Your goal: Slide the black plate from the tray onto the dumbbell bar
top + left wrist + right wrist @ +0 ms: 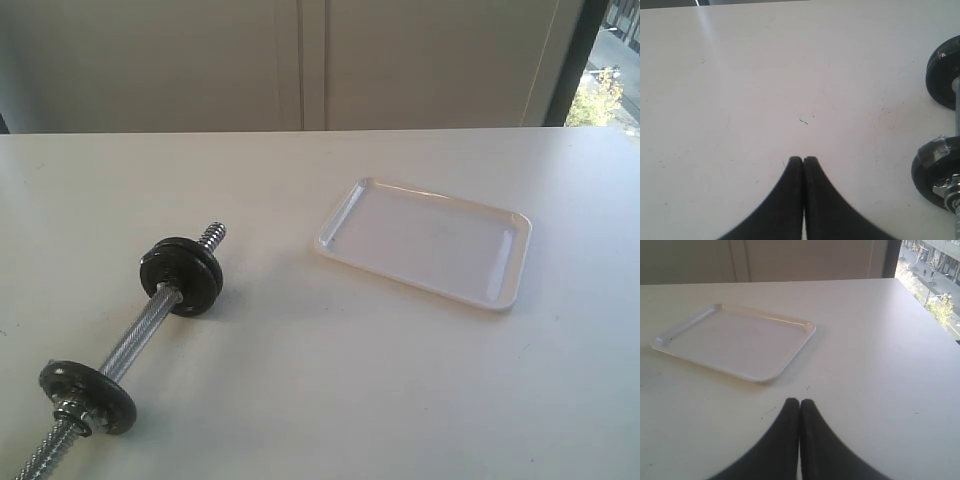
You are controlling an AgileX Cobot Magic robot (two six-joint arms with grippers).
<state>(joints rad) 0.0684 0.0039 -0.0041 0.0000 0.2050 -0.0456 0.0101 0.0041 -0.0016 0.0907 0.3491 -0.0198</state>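
One tray (340, 232), one dumbbell bar (135, 335), and at least two black discs (165, 262) (far one maybe doubled).

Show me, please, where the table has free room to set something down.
Bare table lies between the dumbbell bar and the tray; the tray itself holds nothing. It is crowded only at the left, around the bar's black discs.

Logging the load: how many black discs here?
2: far round black weight disc near one threaded end of the silver chrome bar, near black weight disc toward the other; stacked ones may hide.
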